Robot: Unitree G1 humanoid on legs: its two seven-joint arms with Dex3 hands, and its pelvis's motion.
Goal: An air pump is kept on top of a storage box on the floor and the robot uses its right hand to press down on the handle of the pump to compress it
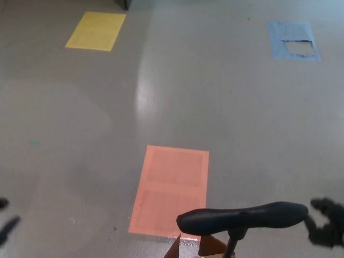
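Right hand (pixel 327 221) sits open just beside the pump handle (pixel 243 216), not gripping. It should get squarely on top, then push straight down.

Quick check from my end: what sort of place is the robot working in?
Probably an indoor lab or test space: bare grey floor marked with yellow, blue and orange patches, and a pump handle set up in front.
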